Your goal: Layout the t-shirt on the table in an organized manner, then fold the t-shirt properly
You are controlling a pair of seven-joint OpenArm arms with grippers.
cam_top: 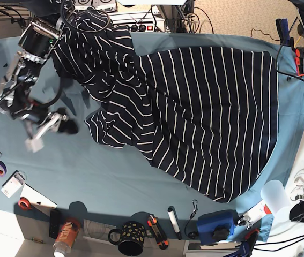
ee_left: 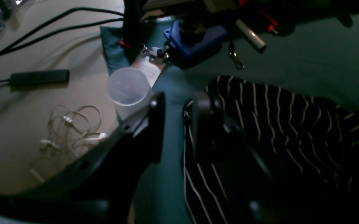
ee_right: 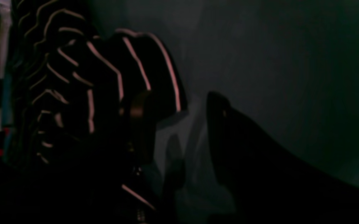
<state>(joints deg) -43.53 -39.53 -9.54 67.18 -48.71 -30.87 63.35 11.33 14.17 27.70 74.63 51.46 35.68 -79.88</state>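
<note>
The navy t-shirt [cam_top: 210, 118] with thin white stripes lies on the teal table [cam_top: 87, 176]. Its right part is spread flat, while its left part is bunched beside my right arm at the back left. My right gripper [cam_top: 50, 134] hovers over bare table left of the bunched cloth; in its wrist view the gripper [ee_right: 179, 115] stands open with nothing between the fingers, and striped folds [ee_right: 83, 77] hang beside the left one. My left gripper [ee_left: 176, 124] is open over the shirt's corner [ee_left: 260, 118] near the table edge, its right finger overlapping the hem.
A clear plastic cup [ee_left: 129, 87], white earphones [ee_left: 70, 133] and cables lie just off the table's corner. A blue tool [cam_top: 216, 225], marker [cam_top: 173, 220], spotted mug [cam_top: 127, 238], can [cam_top: 66, 238] and tape rolls [cam_top: 0, 168] line the front and left edges.
</note>
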